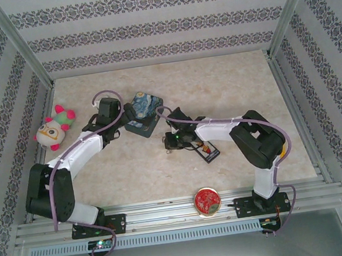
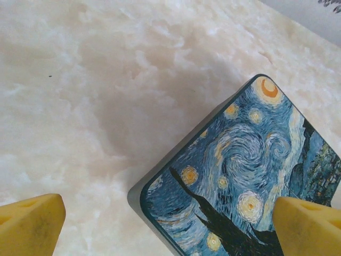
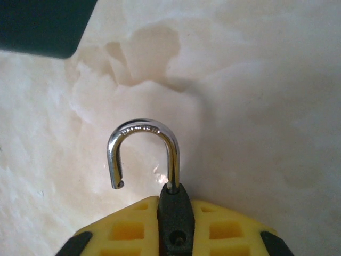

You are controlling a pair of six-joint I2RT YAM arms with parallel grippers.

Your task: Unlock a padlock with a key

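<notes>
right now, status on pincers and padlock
Right pincer shut on padlock, shackle popped open. Left pincer open, hovering over blue tin. Tin corner ahead of the shackle, not touching.

Overhead view: left arm (image 1: 83,150) and right arm (image 1: 218,127) have white shells on the long links, black joints, and black bases at the bottom of the frame. A mauve cable (image 1: 53,198) loops along each. The left pincer fingers (image 2: 32,226) are plain yellow wedges; the right pincer fingers (image 3: 128,230) are yellow, square-recessed, black-cornered.

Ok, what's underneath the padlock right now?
Bare marbled table shows beneath the padlock's open shackle. Its black body is pinched in the right gripper, whose yellow fingers cover whatever lies below.
</notes>
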